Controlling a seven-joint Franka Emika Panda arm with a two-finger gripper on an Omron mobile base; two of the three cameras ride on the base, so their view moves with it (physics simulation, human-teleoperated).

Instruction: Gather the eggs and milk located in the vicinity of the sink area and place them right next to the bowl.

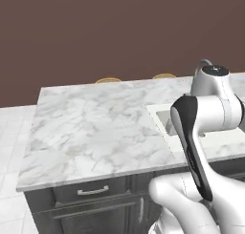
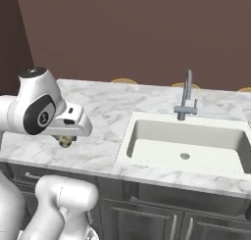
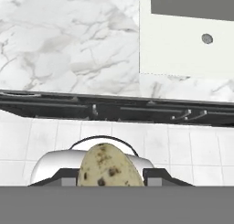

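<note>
My gripper is shut on the egg, a tan, dark-speckled lump that sits between the two dark fingertips in the hand view. The right base view shows the egg hanging under the white hand, in the gripper, over the floor in front of the marble counter, left of the sink. In that view the off-white sink has a round drain and a grey faucet. In the left base view the arm covers most of the sink. The milk and the bowl are out of view.
The counter stretches wide to the left of the sink. Below its front edge are dark cabinet fronts with handles. Tan chair backs rise behind the far edge. There is white tiled floor on the left.
</note>
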